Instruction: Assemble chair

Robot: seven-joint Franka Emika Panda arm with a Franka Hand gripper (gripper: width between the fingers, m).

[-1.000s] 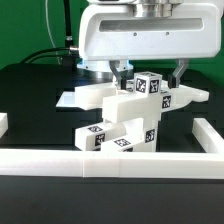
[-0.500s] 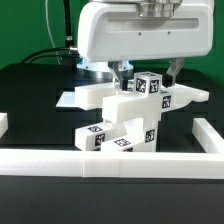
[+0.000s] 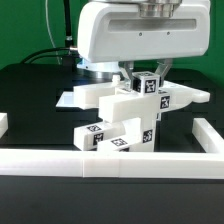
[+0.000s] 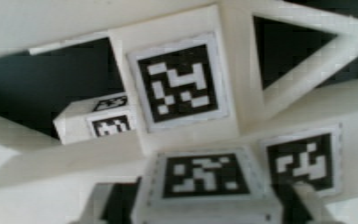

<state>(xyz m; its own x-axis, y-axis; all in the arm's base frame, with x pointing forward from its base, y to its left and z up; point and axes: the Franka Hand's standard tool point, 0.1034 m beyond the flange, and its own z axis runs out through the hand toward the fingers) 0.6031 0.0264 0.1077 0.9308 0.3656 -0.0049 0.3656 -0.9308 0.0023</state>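
White glossy plastic is filling the middle of the exterior view, where the chair (image 3: 128,112) is sitting on the black table (image 3: 30,95), partly put together, just behind the long low border wall (image 3: 110,163). Its parts are stacking up in blocky steps: two tagged blocks are lying low near the wall, a tall tagged upright is rising on the exterior view's right of them, and a flat seat piece is spreading wide across the top. A small tagged cube (image 3: 148,83) is standing on that seat piece, directly under the arm's big white housing (image 3: 140,35).

The gripper (image 3: 148,76) is reaching down from the housing, and its dark fingers (image 3: 133,77) are pressing in on either side of the cube, so the claw is clenching that top block of the chair.

The wrist view is giving what the exterior view is hiding: the chair's white braces are crossing diagonally over dark gaps, with a large tag (image 4: 176,82) facing the camera, a smaller tag beside it on a slanted face, and two more tags lower down. It is not showing the table edge, the wall or the arm's housing. A grey, blurred fingertip (image 4: 300,196) is showing at the frame's edge.
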